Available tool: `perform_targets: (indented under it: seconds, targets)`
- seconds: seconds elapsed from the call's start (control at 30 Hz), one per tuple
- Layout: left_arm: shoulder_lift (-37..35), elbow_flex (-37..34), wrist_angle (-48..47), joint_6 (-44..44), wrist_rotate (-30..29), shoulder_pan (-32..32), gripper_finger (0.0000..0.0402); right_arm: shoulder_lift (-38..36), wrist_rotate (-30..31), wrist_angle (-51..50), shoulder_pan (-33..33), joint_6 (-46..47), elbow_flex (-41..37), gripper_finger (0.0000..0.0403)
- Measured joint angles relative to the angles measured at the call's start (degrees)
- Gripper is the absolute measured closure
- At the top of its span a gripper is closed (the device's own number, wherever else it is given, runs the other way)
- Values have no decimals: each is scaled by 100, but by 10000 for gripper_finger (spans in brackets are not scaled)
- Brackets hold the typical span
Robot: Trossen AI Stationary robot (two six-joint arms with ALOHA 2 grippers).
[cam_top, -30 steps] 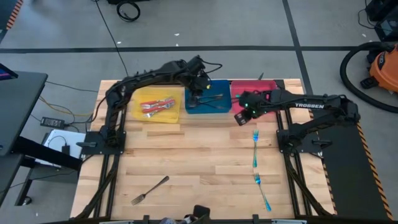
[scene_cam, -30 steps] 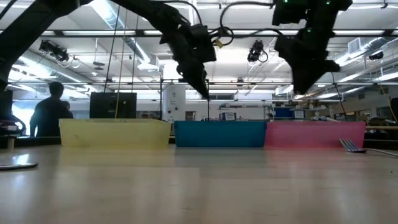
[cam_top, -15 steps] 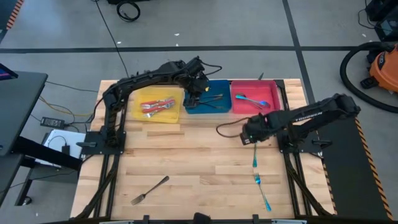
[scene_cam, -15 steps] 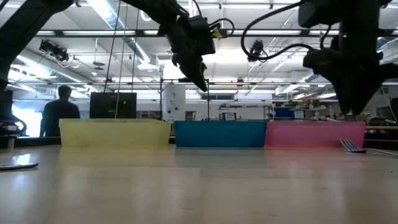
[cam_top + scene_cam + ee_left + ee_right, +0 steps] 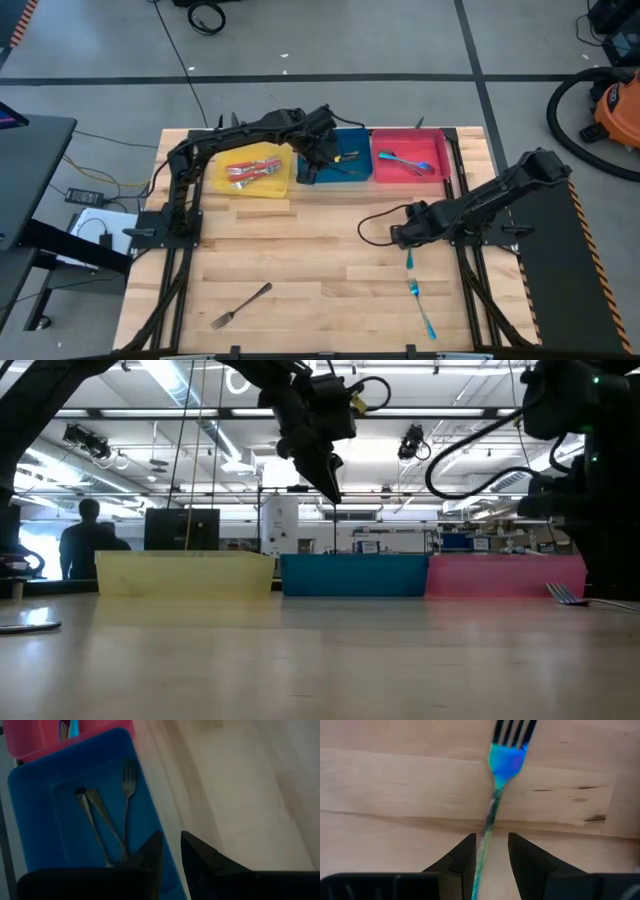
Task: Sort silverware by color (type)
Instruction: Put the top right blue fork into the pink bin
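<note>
The wooden table point(image 5: 320, 270) holds three bins in a row. My right gripper point(image 5: 490, 851) is low, its fingers a little apart around one blue fork point(image 5: 496, 795), not pinching. A second blue fork point(image 5: 421, 306) and one grey fork point(image 5: 240, 305) lie loose. My left gripper point(image 5: 170, 850) hangs over the blue bin point(image 5: 40, 820), fingers nearly together, holding nothing.

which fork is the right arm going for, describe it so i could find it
On the wooden table, look toward the right side, in front of the red bin, where the right gripper sits low. Its open fingers straddle the handle of a blue fork. A second blue fork lies nearer the table's front edge with no gripper over it, and the grey fork lies far off at front left.
</note>
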Motion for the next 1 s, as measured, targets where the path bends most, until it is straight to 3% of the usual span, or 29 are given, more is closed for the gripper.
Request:
perform_targets:
  seconds: [0.5,0.8,1.0]
  targets:
    - [7,-4,-133,-4,-1,-59,333,651,-223,216,-458,-652,-78,286]
    - [7,-4,-157,33,-2,56,333,649,-234,268,-575,-1073,-78,384]
    - [7,-4,-258,42,-7,178,333,648,-247,221,-579,-1304,-68,384]
